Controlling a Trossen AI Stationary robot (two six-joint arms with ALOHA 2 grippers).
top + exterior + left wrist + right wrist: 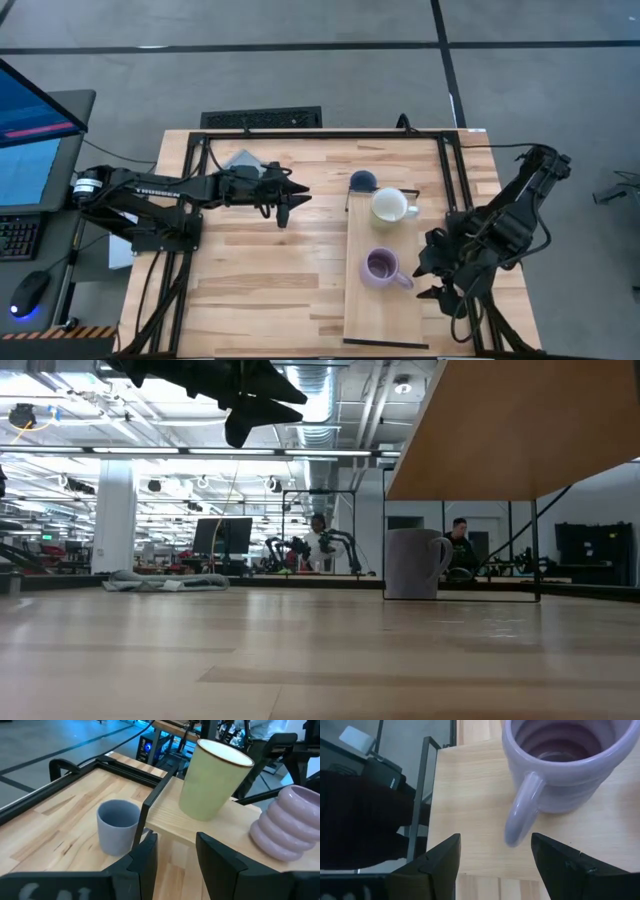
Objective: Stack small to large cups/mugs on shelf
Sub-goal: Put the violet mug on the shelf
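The pale wood shelf [388,310] stands raised at the table's right. The cream-white mug [390,205] and the ribbed lavender mug [381,267] stand upright on it. The slate blue mug [362,181] stands on the table at the shelf's far end, next to the dark frame [150,805]; it also shows in the low view [415,563]. My left gripper [290,205] hovers open above the table, left of the shelf, pointing at the blue mug [117,827]. My right gripper [495,860] is open at the shelf's right edge, its fingers on either side of the lavender mug's handle [522,812] without touching.
A grey folded cloth [245,160] lies at the table's far edge behind my left arm. A dark metal frame [320,135] runs along the table's far side and down both sides. The slatted tabletop [270,280] stretches left of the shelf.
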